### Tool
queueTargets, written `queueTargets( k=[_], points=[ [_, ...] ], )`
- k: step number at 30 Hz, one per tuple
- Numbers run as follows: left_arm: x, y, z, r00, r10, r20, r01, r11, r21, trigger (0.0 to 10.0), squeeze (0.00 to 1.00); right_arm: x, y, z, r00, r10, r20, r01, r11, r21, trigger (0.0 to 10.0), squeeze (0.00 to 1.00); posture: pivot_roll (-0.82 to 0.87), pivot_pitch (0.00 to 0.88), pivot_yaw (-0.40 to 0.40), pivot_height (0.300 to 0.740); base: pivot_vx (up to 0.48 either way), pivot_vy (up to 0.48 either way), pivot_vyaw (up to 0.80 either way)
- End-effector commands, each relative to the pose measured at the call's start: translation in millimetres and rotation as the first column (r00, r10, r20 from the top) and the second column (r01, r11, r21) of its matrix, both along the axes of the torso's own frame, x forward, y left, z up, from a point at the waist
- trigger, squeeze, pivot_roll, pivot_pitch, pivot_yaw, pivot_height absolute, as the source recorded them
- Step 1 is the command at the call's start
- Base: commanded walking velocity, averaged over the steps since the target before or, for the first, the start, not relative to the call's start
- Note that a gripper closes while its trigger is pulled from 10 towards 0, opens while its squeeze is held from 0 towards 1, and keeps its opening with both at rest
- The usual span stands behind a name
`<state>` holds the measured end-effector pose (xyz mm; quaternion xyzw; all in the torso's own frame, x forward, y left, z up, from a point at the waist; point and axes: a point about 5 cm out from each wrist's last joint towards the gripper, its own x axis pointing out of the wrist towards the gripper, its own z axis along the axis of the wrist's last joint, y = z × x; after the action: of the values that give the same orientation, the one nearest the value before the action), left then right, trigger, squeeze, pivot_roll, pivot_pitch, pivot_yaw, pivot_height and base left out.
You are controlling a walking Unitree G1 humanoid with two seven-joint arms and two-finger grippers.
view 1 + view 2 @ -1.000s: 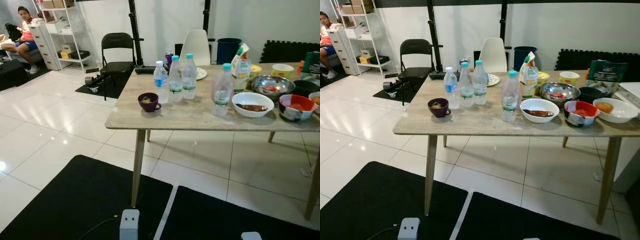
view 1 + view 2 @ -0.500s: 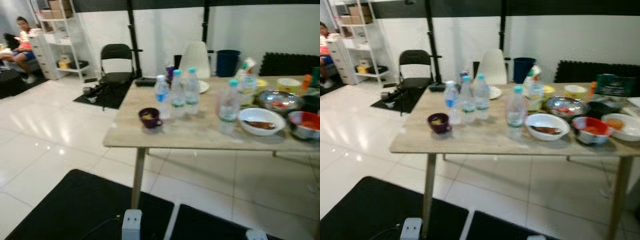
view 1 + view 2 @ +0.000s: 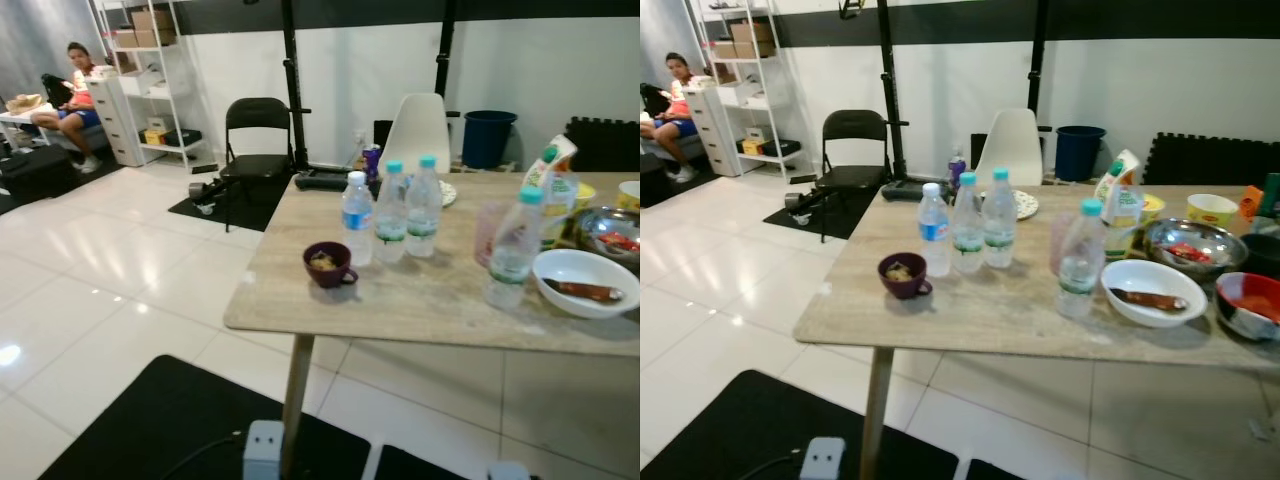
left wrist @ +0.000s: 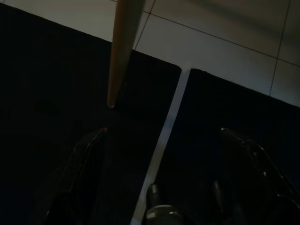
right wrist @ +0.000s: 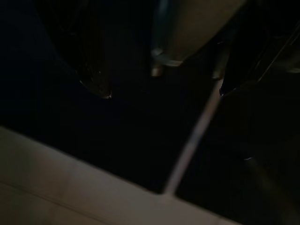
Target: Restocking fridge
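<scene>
Three water bottles [image 3: 967,222] with teal or white caps stand close together on the wooden table [image 3: 980,315]. A fourth bottle [image 3: 1078,258] stands apart to their right. A dark purple cup [image 3: 904,275] sits in front of the three. Further right are a carton [image 3: 1118,200], a white bowl [image 3: 1153,292], a steel bowl [image 3: 1190,245] and a red bowl [image 3: 1250,303]. My left gripper [image 4: 164,136] hangs open over the black floor mats near a table leg [image 4: 123,51]. My right gripper [image 5: 164,93] also hangs open above a dark mat.
A black folding chair [image 3: 852,150], a white chair [image 3: 1008,150] and a blue bin [image 3: 1077,152] stand behind the table. A person [image 3: 675,90] sits at the far left beside white shelves [image 3: 740,90]. Glossy white tiles stretch to the left; black mats [image 3: 150,420] lie under me.
The whole picture has shifted: the camera has come nearer to the table, which now looks larger and sits farther right. Nothing on the table has moved.
</scene>
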<state>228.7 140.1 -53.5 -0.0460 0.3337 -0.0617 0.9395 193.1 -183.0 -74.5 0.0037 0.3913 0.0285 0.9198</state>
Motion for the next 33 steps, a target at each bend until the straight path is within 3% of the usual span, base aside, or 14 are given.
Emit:
queueTargets(
  k=[1, 13, 22, 33],
  points=[
    [-0.3, -2.5, 0.2, 1.0, -0.012, -0.002, 0.012, 1.0, -0.001, 10.0, 0.0, -2.0, -5.8, -0.7, 1.0, -0.018, -0.01, 0.018, 1.0, -0.009, 10.0, 0.0, -0.03, 0.042, 0.056, 0.74, 0.356, 0.0, 0.0],
    [4.2, -5.7, 5.1, 0.999, -0.025, 0.024, 0.025, 1.0, 0.003, 10.0, 0.0, -0.8, -6.8, 0.3, 1.0, -0.022, -0.002, 0.022, 1.0, -0.011, 10.0, 0.0, -0.04, 0.04, 0.059, 0.74, 0.344, 0.0, 0.0],
    [3.3, -12.9, 6.5, 0.995, -0.093, 0.036, 0.092, 0.995, 0.022, 10.0, 0.0, -1.1, -8.7, 0.5, 1.0, -0.023, -0.001, 0.023, 1.0, -0.015, 10.0, 0.0, -0.03, 0.041, 0.057, 0.74, 0.0, 0.0, 0.0],
    [1.4, -13.4, 6.4, 0.996, -0.083, 0.03, 0.082, 0.996, 0.021, 10.0, 0.0, 0.7, -8.2, 2.0, 1.0, -0.022, 0.013, 0.022, 1.0, -0.013, 10.0, 0.0, -0.04, 0.039, 0.057, 0.74, 0.0, -0.469, 0.0]
  ],
)
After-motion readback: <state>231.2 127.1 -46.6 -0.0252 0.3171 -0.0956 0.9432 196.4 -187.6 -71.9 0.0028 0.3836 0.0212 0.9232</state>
